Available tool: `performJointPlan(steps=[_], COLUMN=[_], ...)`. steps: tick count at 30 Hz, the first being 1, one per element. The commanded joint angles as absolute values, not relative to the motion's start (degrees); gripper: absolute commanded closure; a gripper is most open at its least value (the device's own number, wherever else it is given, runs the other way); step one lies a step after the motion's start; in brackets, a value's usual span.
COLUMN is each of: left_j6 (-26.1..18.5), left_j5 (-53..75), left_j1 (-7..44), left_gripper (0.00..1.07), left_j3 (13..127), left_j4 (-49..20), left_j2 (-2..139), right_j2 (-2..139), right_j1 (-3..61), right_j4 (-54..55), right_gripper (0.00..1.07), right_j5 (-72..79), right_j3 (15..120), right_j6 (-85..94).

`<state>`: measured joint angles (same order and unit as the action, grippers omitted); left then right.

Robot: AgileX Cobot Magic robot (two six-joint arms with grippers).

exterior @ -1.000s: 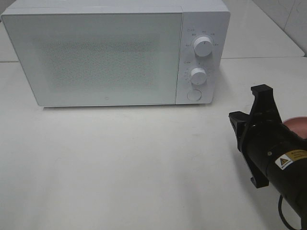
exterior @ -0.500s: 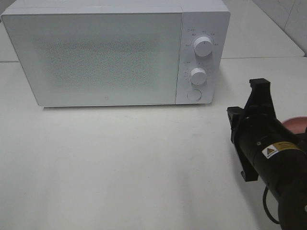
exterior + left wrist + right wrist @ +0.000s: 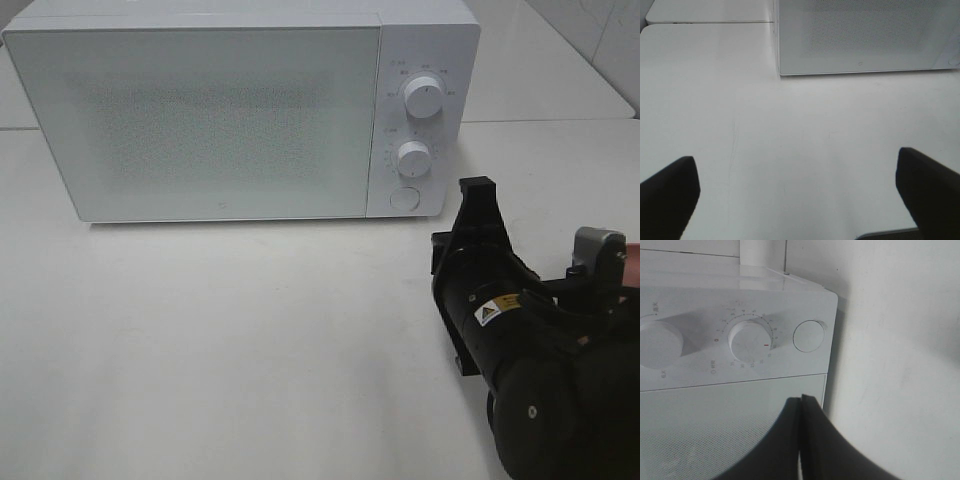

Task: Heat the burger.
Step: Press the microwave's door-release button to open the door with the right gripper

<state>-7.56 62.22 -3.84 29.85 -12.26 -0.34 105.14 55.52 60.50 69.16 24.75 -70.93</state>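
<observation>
The burger is out of view in every frame. A white microwave (image 3: pixel 200 110) stands at the back of the table with its door closed. My right gripper (image 3: pixel 476 192) hovers just in front of and to the right of the control panel, close to the round button (image 3: pixel 403 198). In the right wrist view its fingers (image 3: pixel 801 399) are pressed together with nothing between them, pointing at the panel below the button (image 3: pixel 809 336) and the lower knob (image 3: pixel 750 338). My left gripper (image 3: pixel 797 195) hangs wide open over bare table in front of the microwave (image 3: pixel 865 35).
Two white knobs (image 3: pixel 424 97) (image 3: pixel 412 157) sit on the panel above the button. A sliver of a pink plate (image 3: pixel 632 262) shows behind the right arm at the right edge. A second white table adjoins at the back right (image 3: pixel 540 70).
The right arm has swung left and forward towards the microwave's control panel, still shut. It now covers most of the pink plate. The left gripper shows no change.
</observation>
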Motion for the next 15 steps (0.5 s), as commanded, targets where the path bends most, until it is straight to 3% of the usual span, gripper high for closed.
performJointPlan(steps=[1, 15], left_j6=[-7.68, -7.68], left_j5=[61.42, 61.42], left_j1=[-3.5, -3.5], left_gripper=[0.07, 0.07], left_j3=[29.68, 29.68], left_j4=[-12.78, -12.78], left_j2=[-1.26, -1.26], right_j2=[106.46, 111.33], right_j1=[53.34, 44.35], right_j4=[57.64, 49.16], right_gripper=[1.07, 1.07], right_j5=[67.72, 62.05], right_j3=[26.87, 34.78], right_j6=[-71.85, -74.43])
